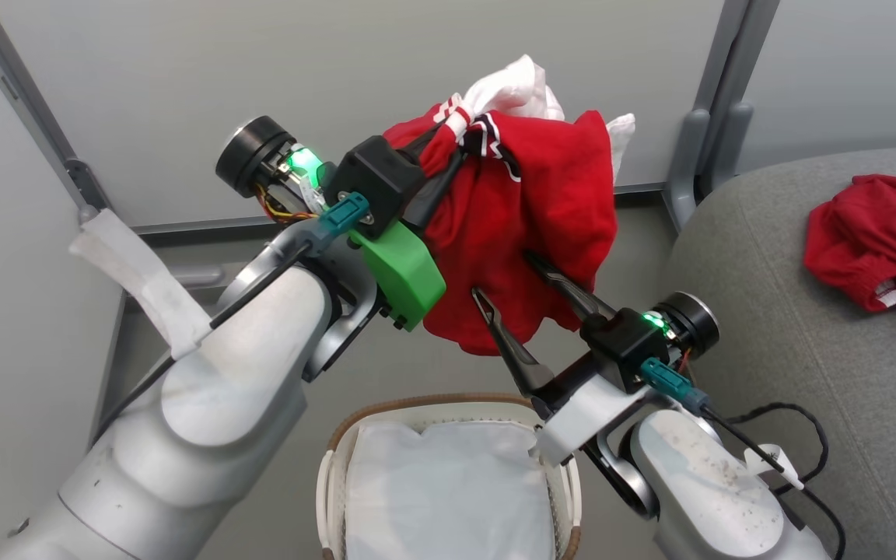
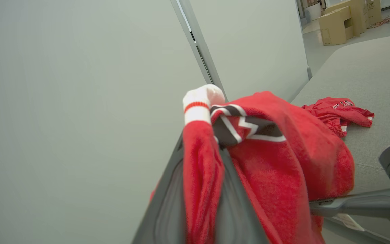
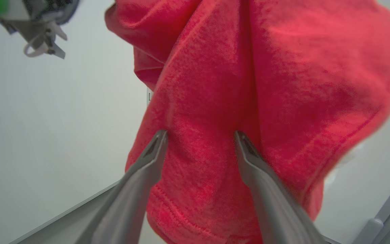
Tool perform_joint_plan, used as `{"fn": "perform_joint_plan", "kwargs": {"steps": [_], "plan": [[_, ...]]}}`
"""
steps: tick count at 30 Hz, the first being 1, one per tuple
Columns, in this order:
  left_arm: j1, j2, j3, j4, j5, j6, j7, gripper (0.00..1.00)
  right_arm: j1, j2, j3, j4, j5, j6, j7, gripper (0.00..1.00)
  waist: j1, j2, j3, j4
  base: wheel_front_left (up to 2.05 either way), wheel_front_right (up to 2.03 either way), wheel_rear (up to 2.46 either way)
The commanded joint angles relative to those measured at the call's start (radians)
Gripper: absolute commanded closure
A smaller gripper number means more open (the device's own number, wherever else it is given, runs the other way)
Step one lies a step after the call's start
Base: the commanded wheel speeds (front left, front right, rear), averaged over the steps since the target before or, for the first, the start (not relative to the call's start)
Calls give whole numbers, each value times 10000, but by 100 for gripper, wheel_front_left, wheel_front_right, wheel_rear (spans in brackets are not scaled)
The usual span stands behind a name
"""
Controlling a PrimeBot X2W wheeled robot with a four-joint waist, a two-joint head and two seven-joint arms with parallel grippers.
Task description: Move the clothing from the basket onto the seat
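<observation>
My left gripper is shut on a bunched red garment of the clothing, pinching it near a striped cuff and holding it high above the basket. The left wrist view shows the cloth clamped between that gripper's fingers. My right gripper is open, its tips against the hanging cloth's lower part; its fingers stand wide apart. A second red garment lies on the grey seat at the right. Inside the basket I see the white lining.
Grey partition panels and a metal post stand behind. A black cable lies on the seat's near edge. Cardboard boxes sit far off beyond the seat.
</observation>
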Motion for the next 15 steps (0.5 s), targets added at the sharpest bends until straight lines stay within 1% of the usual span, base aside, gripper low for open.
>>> {"fn": "perform_joint_plan", "kwargs": {"steps": [1,7,8,9,11,12,13,15], "plan": [[136,-118,0,-102,-85,42,35,100,-216,-36,60,134,-163,-12,-18,0,1,0,-17,74,0,0,0],[202,-283,-142,-338,-285,67,227,100,-891,-38,-33,813,-775,-12,-18,0,1,0,-38,338,0,0,0],[208,-293,-148,-375,-321,75,239,100,-978,-36,-95,893,-818,-12,-18,5,1,0,-37,370,0,0,0],[221,-287,-146,-402,-343,98,264,100,-1039,-38,-145,1018,-891,-11,-18,52,1,0,-36,404,0,0,0],[256,-251,-131,-438,-369,146,295,100,-1126,-36,-222,1141,-932,-11,-16,77,1,0,-29,460,0,0,0],[274,-227,-118,-452,-391,149,320,100,-1168,-38,-254,1183,-948,-12,-18,93,1,0,-25,479,0,0,0],[294,-185,-102,-461,-386,159,332,100,-1220,-38,-319,1220,-958,-12,-18,100,1,0,-19,498,0,0,0],[323,-114,-55,-484,-453,225,371,100,-1270,-38,-436,1245,-944,-12,-18,100,1,0,-4,513,0,0,0]]}}
